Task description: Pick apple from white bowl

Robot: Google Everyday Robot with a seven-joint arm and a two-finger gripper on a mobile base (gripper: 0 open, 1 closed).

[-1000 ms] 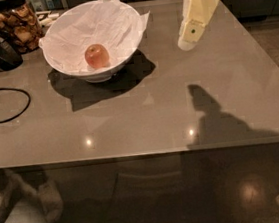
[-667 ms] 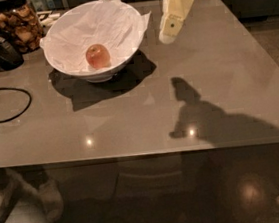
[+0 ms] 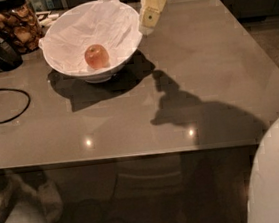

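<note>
- Shifted left since a second ago: claw (image 3: 148, 21) now hanging just beside the right rim of white bowl (image 3: 125, 48); grip fully open.
- Resting inside on crinkled paper (image 3: 94, 25): apple (image 3: 96, 56).
- Behind-left: cookie jar (image 3: 16, 24); on bench (image 3: 216, 74) at left, black cable (image 3: 13, 105).

Glossy table (image 3: 214, 64), crinkled paper (image 3: 94, 25) lining smooth white bowl (image 3: 122, 60), matt cream plastic gripper (image 3: 147, 24) beside its rim

Gripper (image 3: 148, 26) aloft at top centre, tilted

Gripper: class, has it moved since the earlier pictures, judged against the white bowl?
Yes. The gripper has moved leftward in view, from well right of the white bowl to beside its right rim.
</note>
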